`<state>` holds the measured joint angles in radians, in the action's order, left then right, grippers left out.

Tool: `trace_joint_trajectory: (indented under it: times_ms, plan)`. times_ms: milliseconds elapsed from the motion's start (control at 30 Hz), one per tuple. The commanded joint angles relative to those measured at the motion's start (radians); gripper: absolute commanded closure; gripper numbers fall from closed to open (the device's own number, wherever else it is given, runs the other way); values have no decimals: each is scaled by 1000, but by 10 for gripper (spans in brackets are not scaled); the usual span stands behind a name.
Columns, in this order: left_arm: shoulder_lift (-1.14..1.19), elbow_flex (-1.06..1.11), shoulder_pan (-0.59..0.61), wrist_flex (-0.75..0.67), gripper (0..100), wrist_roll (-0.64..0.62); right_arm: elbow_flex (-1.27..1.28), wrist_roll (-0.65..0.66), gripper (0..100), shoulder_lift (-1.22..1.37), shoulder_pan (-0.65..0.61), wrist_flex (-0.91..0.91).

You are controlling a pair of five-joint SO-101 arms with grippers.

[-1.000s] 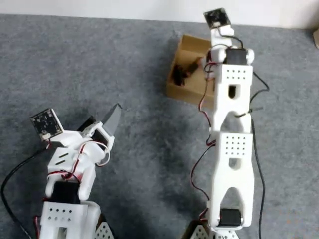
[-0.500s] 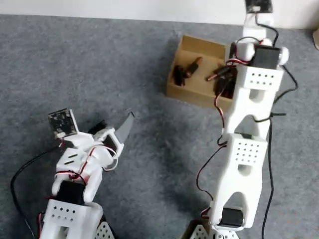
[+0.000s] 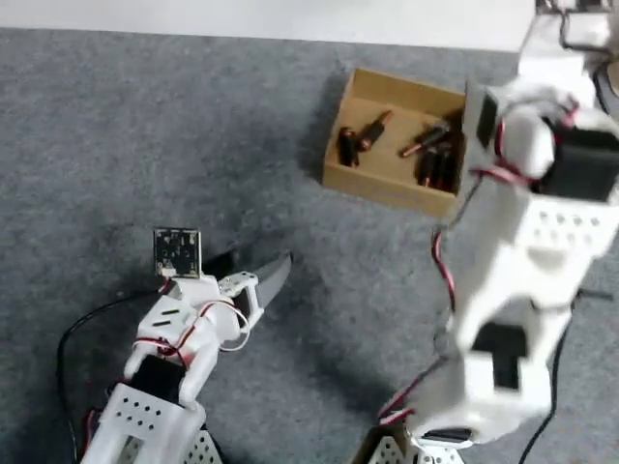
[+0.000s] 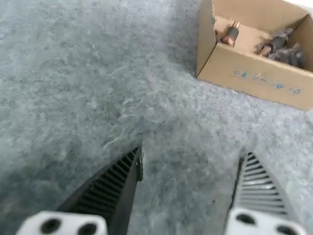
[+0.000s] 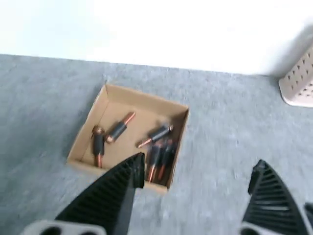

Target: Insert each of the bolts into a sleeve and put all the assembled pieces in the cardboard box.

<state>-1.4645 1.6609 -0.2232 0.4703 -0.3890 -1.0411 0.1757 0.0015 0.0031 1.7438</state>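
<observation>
Several copper-tipped bolts in dark sleeves (image 5: 119, 128) lie inside the open brown cardboard box (image 5: 146, 105) just ahead of and below the right pincer (image 5: 199, 164), wide open and empty like the left pincer (image 4: 193, 154) over the grey felt surface (image 4: 73, 73), so boxing looks done and only pulling clear seems to remain.

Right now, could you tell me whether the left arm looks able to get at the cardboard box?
Probably yes: only bare carpet lies between the open left gripper and the cardboard box, though it sits well ahead.
</observation>
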Motion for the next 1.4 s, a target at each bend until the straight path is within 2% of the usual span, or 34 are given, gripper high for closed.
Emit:
trace_joint_trajectory:
  times_ms: [0,200,400,533,600,833,1000,1267,1367]
  plan:
    - [-4,2,-27,-54,702,11,252,-14,691,-274,4,22]
    - [-4,4,-61,-51,702,14,699,-12,691,-628,4,10]
    - [-8,15,-62,-51,702,14,1119,-9,691,-987,4,-87]
    - [-2,22,-62,-51,702,114,1448,-12,691,-1222,4,-145]
    - [-2,22,-62,-51,702,115,1589,-11,691,-1340,10,-186]
    - [-10,21,-62,-5,702,129,1910,-8,691,-1725,12,-312]
    - [-10,45,-56,80,702,270,2089,-6,691,-1839,12,-392]
    - [-13,45,-50,227,703,339,2232,-6,691,-1814,12,-483]
    - [-16,45,-18,221,778,365,2236,-11,691,-1817,12,-484]
